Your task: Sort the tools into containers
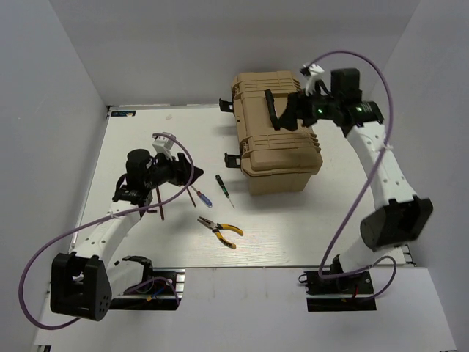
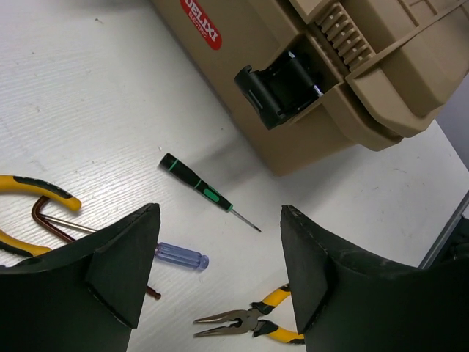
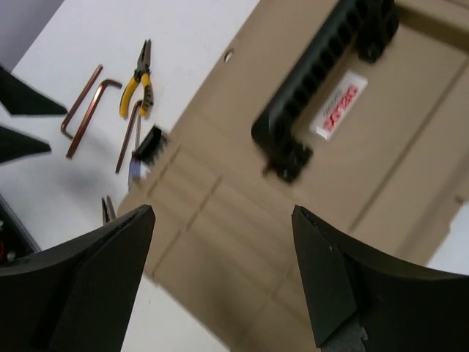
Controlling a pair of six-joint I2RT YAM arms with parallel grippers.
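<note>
Green/black screwdriver (image 1: 220, 184) lying flat on worktop (image 1: 146, 147), just left of tan case (image 1: 278, 139). Its long axis running roughly near-far: handle far, thin tip pointing near-right. Yellow-handled pliers (image 1: 220, 231) lying nearer, grey jaws pointing far-left, handles near-right. Blue-handled screwdriver (image 1: 202, 197) and dark L-shaped hex keys (image 1: 160, 207) lying by left tool (image 2: 220, 213), which is hovering wide open, gripping nothing. Right tool (image 3: 223, 213) hanging over case lid, fingers spread, empty.

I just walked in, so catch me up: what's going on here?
Two robot arms are on a tool-sorting job, and nothing is held right now. The left gripper hangs open over the loose pliers, screwdrivers and hex keys on the table. The right gripper hangs open above the closed tan case, near its handle.
</note>
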